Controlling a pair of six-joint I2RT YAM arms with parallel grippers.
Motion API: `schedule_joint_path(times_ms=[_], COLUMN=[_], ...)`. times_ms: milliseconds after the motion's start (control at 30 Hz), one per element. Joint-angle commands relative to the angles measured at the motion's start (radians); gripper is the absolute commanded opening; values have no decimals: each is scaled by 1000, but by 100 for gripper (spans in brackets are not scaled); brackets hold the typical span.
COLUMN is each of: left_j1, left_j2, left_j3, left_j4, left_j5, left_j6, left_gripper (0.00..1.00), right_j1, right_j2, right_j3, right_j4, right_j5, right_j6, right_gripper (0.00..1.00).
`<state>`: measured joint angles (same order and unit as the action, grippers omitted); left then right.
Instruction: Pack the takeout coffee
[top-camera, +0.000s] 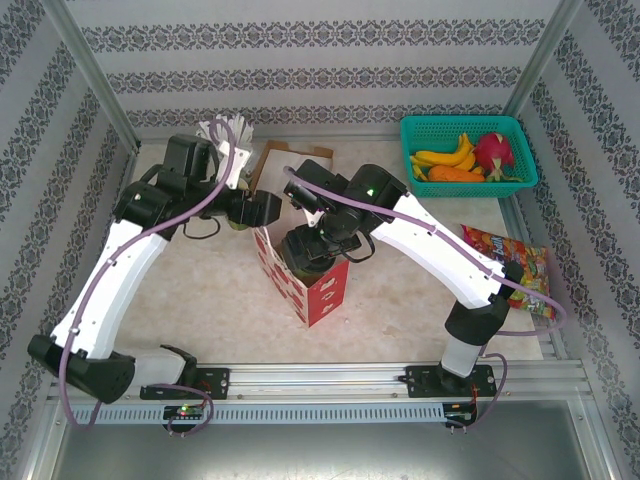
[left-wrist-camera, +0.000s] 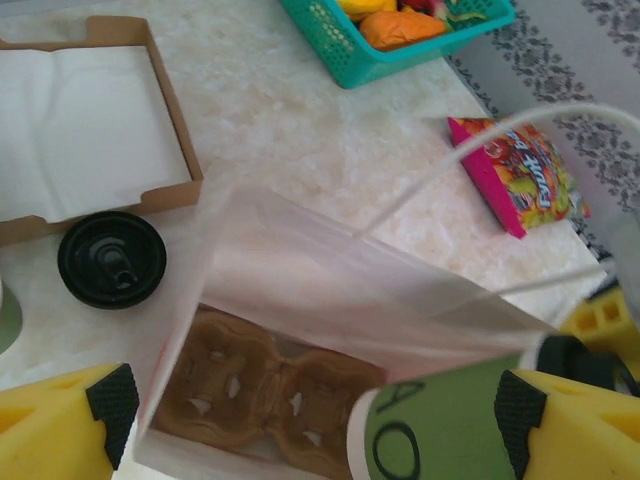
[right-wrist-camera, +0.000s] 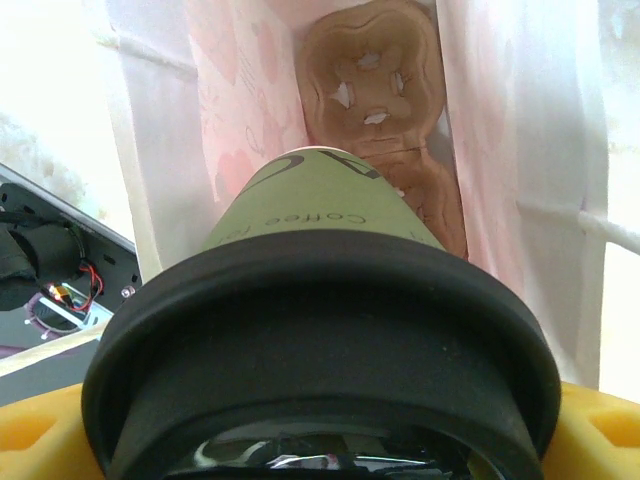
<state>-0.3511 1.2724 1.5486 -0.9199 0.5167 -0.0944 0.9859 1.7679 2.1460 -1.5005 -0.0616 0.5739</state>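
White paper bag (top-camera: 318, 290): stands mid-surface with its top open and a red pattern on its side. A brown pulp cup carrier (left-wrist-camera: 260, 385) lies on its floor.
Teal basket (top-camera: 468, 150): in the far right corner, with fruit inside, well apart from the bag.
Cardboard tray (left-wrist-camera: 170, 130): lined with white paper, just behind the bag.
Candy packet (top-camera: 515, 268): lies flat on the right, near the right arm.
Takeout coffee cup (right-wrist-camera: 310, 210): olive green with a black lid, in the bag's mouth with its base pointing at the carrier. I cannot tell whether it touches the carrier.
Second takeout coffee cup (left-wrist-camera: 110, 260): stands lid up on the surface, just beside the tray and near the bag.
In the way: the bag's thin walls and a white cord handle (right-wrist-camera: 580, 220) crowd close around the held cup.
Right jaws: grasping the takeout coffee cup near its lid, with yellow pads on either side.
Left jaws: spread wide and released, at the bag's rim.
Top view: both arms meet over the bag and cover its mouth.
Wrist views: these look down inside the bag to the carrier.
Surface (top-camera: 200, 290): pale and marbled, with a metal rail (top-camera: 330, 378) along the near edge.
Room: walls (top-camera: 300, 60) with grey striped wallpaper, and aluminium posts at the corners.
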Motion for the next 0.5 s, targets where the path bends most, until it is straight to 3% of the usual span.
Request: schedule_joint_path(times_ms=[0, 167, 467], left_j1=[9, 9, 8], left_j2=[-48, -95, -124], left_j3=[-33, -79, -131], left_j4=[15, -27, -20], left_j5=[84, -5, 51], left_j6=[68, 85, 111], left_gripper=[91, 84, 78], right_j1=[-3, -10, -3], right_j2=[10, 16, 72], right_j3=[9, -4, 20], right_j4=[-2, -22, -67], right_j5=[10, 39, 78], right_j6=[19, 30, 20], right_gripper=[71, 71, 71])
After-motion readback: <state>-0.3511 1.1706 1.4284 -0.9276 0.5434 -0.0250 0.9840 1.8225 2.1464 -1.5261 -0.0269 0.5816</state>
